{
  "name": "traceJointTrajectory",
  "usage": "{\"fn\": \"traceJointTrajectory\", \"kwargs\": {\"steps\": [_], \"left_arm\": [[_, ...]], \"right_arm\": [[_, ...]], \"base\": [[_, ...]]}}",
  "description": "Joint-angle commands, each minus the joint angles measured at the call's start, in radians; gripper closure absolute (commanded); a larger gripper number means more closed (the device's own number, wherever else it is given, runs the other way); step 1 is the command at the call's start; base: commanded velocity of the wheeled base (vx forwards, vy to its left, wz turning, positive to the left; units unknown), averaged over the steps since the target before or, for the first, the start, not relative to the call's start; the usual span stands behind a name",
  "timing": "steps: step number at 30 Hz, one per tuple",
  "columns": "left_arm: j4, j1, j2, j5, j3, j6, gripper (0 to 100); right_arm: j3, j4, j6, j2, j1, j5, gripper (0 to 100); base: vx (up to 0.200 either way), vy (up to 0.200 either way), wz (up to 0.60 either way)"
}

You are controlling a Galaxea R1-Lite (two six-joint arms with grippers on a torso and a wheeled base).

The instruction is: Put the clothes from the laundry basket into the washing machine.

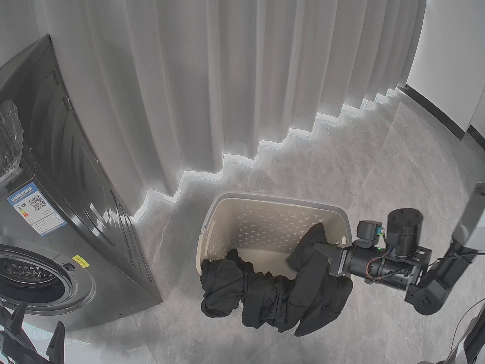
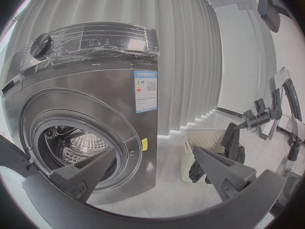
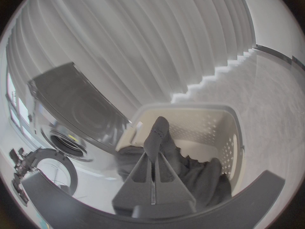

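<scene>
Hanging across the far side, a white pleated curtain (image 1: 227,77) falls to the grey marble floor (image 1: 404,142). The washing machine (image 1: 65,188) stands at the left, dark grey, with its round door (image 3: 57,172) swung open and the steel drum (image 2: 79,143) showing inside. Plastic film wraps its control panel (image 2: 95,42). The laundry basket (image 1: 273,226), cream with a grey rim and small star-shaped holes, sits on the floor to the right of the machine, near the curtain. The clothes (image 1: 268,294), a dark bundle, drape over the basket's near rim, part inside and part hanging outside. The right arm (image 1: 394,264) is level above the basket's right side. Its jaws are pinched narrow on an upper fold of the clothes, held up above the rim. The left jaws stand wide and hold nothing, at the near left before the machine's opening.
</scene>
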Motion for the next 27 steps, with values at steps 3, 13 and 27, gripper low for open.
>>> {"fn": "traceJointTrajectory", "kwargs": {"steps": [3, 13, 27], "left_arm": [[0.0, 0.0, -0.016, 0.002, 0.018, -0.003, 0], [0.0, 0.0, -0.016, 0.0, 0.016, 0.002, 0], [0.0, 0.0, -0.016, 0.0, 0.018, -0.001, 0]], "right_arm": [[0.08, -0.013, 0.135, -0.418, 0.192, 0.005, 100], [0.083, -0.008, 0.155, -0.516, 0.232, 0.067, 100], [0.101, -0.016, 0.141, -0.558, 0.241, 0.117, 100]], "base": [[0.0, 0.0, 0.0], [0.0, 0.0, 0.0], [-0.071, 0.0, 0.0]]}}
